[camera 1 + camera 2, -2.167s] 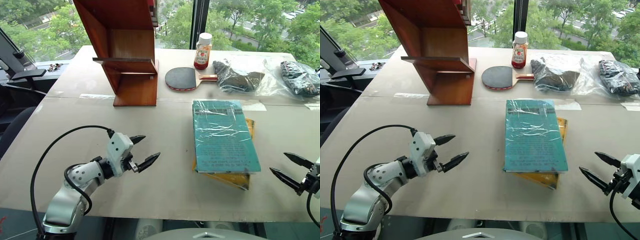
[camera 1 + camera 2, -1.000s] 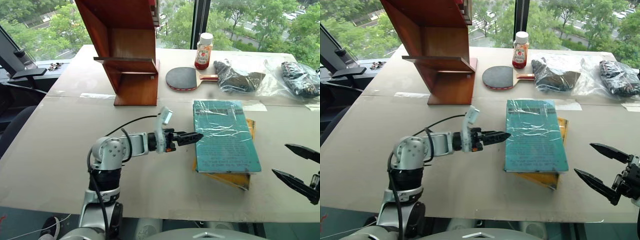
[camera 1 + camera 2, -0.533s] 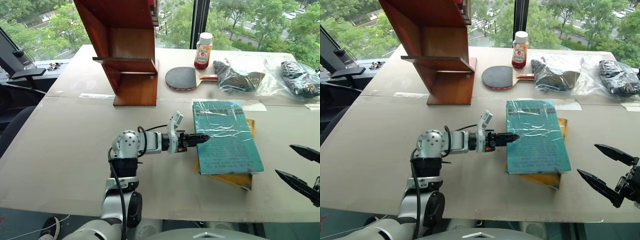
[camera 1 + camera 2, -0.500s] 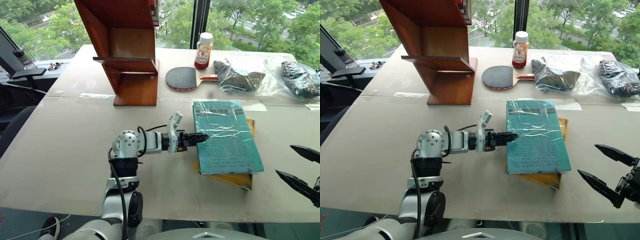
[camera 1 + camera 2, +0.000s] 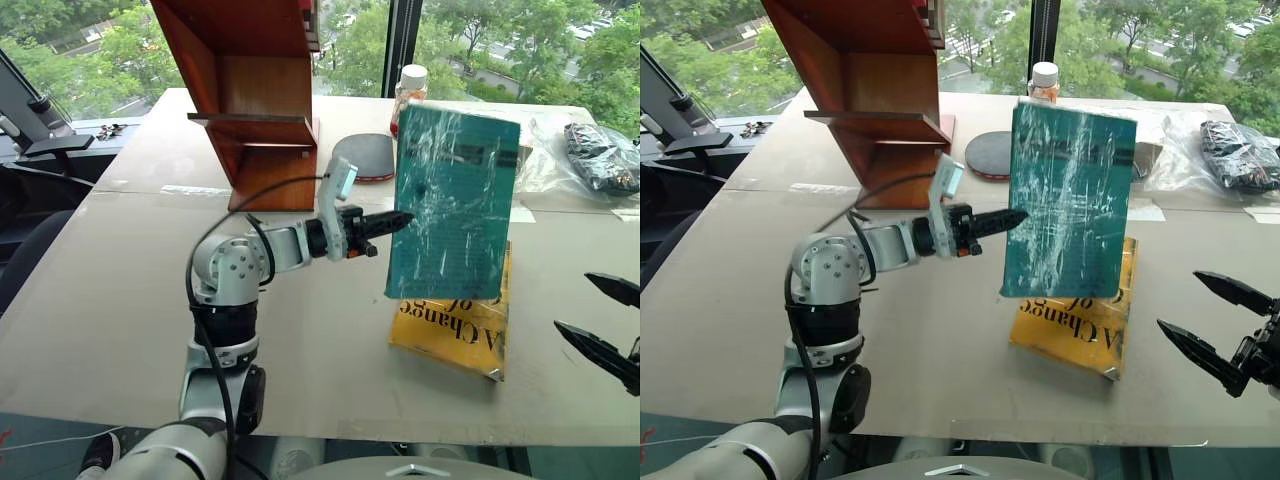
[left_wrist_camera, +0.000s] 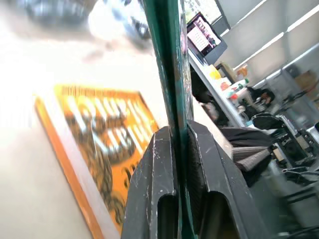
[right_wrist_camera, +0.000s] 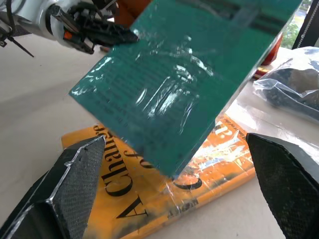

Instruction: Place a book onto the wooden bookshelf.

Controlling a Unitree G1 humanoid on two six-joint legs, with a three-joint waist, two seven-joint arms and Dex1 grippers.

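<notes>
Jaws of the left gripper [image 5: 392,222] are clamped flat on the left edge of the book [image 5: 452,205], one black finger on each face, as the left wrist view confirms with the thin green edge pinched between them. Held so, the book stands upright in the air, clear of the surface [image 5: 120,300], above the yellow-orange book [image 5: 455,330] and to the right of the wooden bookshelf [image 5: 250,90], not touching it. Jaws of the right gripper [image 5: 605,325] stand wide apart, holding nothing, near the surface's front right corner and apart from both books. One teal-green book is counted: large, thin, rectangular, wrapped in shiny crinkled clear plastic, with faint dark lines of text on its cover too small to read. One yellow-orange book lies flat, glossy, with large black lettering of which "Change" and "of" can be made out. One wooden bookshelf, reddish-brown with slanted side panels and horizontal boards, stands at the far left of the surface. Behind the raised book are one table-tennis paddle [image 5: 362,158] with a dark round face, partly hidden, and one bottle [image 5: 409,80] with a white cap, its label unreadable. Two clear plastic bags hold dark contents: one bag [image 5: 600,150] at far right, another [image 5: 1150,130] beside the raised book. The surface is matt beige board.
</notes>
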